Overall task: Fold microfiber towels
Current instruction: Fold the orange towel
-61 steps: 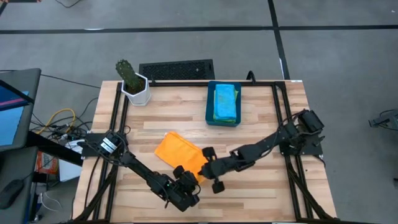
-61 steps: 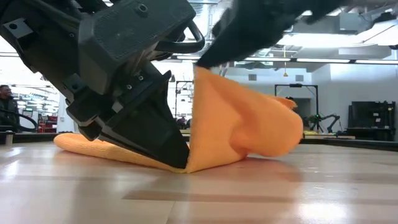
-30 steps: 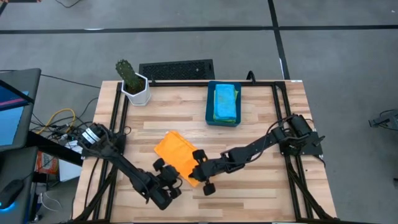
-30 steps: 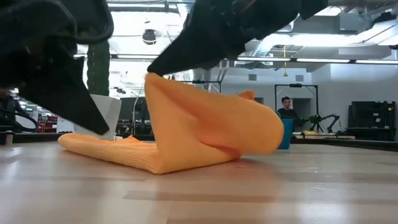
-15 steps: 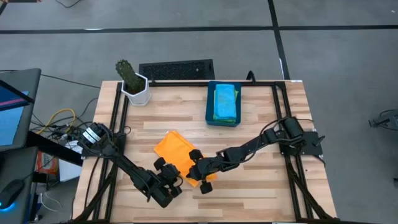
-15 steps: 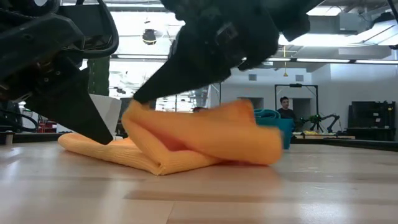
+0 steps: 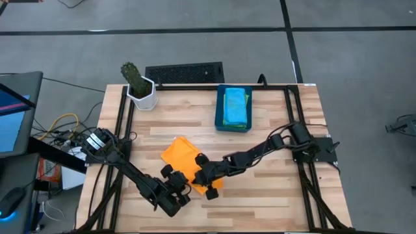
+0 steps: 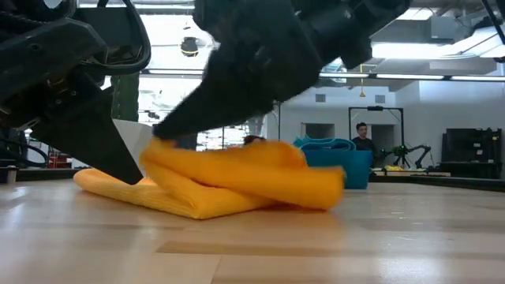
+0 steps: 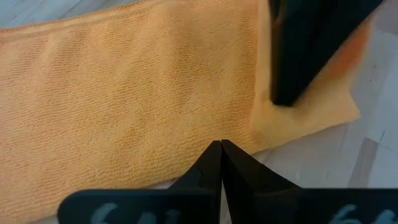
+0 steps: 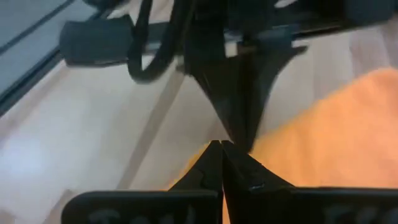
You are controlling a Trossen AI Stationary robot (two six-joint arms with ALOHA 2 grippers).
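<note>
1. Near the table's front edge, the soft orange microfiber towel (image 7: 184,161) lies partly doubled over; the fold is being laid down.
2. Right gripper (image 7: 200,170), fingers together, pinches the towel's turned-over edge, low over the lower layer.
3. Left gripper (image 7: 174,192), fingers together and holding nothing, presses at the towel's front edge.
4. Next, I judge: release, then flatten the fold.
5. Other folded towels (image 7: 235,106) sit in the dark blue rectangular bin (image 7: 220,112).

2 black jointed arms, tapered fingers

Left gripper (image 7: 179,190) low, fingers together; right gripper (image 7: 198,170) beside it, fingers together
</note>
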